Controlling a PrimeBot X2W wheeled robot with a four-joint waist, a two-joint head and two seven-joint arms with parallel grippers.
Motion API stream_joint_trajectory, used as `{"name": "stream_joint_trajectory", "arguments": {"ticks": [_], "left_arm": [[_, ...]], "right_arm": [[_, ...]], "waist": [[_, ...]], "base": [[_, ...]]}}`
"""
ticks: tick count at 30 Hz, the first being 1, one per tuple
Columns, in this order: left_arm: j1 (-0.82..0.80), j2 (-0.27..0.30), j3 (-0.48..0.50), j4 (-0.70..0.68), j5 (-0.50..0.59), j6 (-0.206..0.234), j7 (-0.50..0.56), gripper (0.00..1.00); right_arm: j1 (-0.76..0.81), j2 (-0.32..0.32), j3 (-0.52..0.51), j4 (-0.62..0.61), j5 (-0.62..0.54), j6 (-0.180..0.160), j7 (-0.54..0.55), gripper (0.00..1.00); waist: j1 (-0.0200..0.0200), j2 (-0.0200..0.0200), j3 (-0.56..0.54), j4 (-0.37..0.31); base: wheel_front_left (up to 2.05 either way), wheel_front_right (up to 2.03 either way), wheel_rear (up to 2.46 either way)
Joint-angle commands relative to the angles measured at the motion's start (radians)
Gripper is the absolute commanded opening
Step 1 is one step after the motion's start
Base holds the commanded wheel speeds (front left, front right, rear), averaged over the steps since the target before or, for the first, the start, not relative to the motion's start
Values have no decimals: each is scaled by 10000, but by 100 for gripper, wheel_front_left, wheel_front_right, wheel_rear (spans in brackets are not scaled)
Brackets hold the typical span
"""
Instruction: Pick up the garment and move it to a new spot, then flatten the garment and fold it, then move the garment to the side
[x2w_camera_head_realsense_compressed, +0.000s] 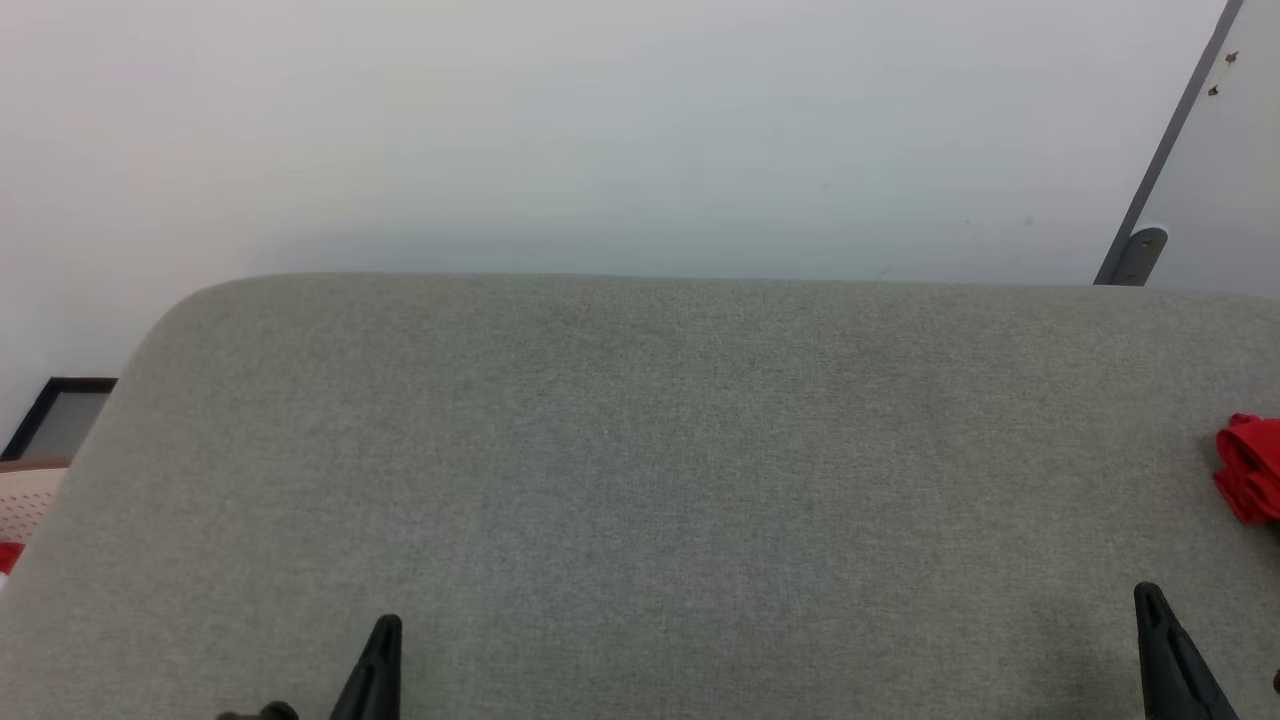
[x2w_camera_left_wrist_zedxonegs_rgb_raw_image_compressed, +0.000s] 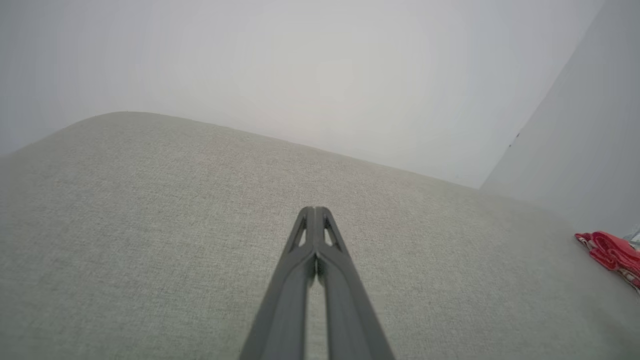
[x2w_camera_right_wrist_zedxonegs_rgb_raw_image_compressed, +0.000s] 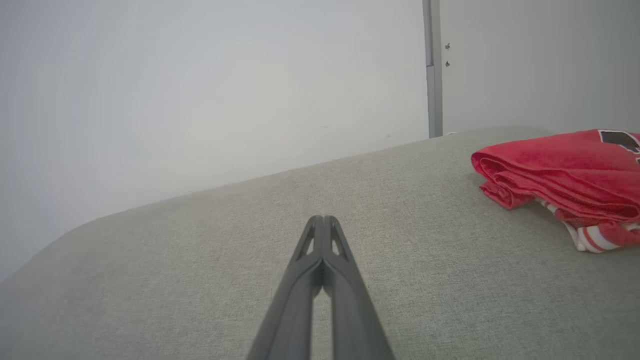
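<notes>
Lying folded far right, garment (x2w_camera_right_wrist_zedxonegs_rgb_raw_image_compressed: 560, 175), long axis unclear, cropped; left gripper (x2w_camera_left_wrist_zedxonegs_rgb_raw_image_compressed: 315, 210) and right gripper (x2w_camera_right_wrist_zedxonegs_rgb_raw_image_compressed: 324, 219) pressed together, empty.

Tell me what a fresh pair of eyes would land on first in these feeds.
The garment comes first: a bright red bundle, folded in layers with striped trim showing underneath, lying at the right edge of the grey fabric surface. Next come the left gripper and right gripper, both shut on nothing, low over that grey fabric and apart from the garment.

Right gripper (x2w_camera_right_wrist_zedxonegs_rgb_raw_image_compressed: 324, 220) fingers touching; folded garment (x2w_camera_right_wrist_zedxonegs_rgb_raw_image_compressed: 560, 170) apart on grey fabric surface (x2w_camera_right_wrist_zedxonegs_rgb_raw_image_compressed: 200, 280).
</notes>
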Motion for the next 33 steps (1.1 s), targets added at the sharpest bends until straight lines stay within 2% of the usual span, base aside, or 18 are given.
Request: {"name": "stream_joint_trajectory", "arguments": {"ticks": [1, 18, 33], "left_arm": [[-323, 34, 67, -75, -546, 13, 90, 0], [-936, -13, 222, 362, -3390, -7, 733, 0], [-1331, -72, 368, 591, -5320, -12, 1201, 0]], "right_arm": [[-344, -9, -52, -91, 513, -1, 101, 0], [-819, 199, -112, 220, 3138, -3, 756, 0], [-1161, 347, -162, 439, 4946, -4, 1218, 0]], "waist": [[0, -1, 9, -7], [0, -1, 83, -76], [0, -1, 146, -133]], "base": [[0, 0, 0], [0, 0, 0], [0, 0, 0]]}}
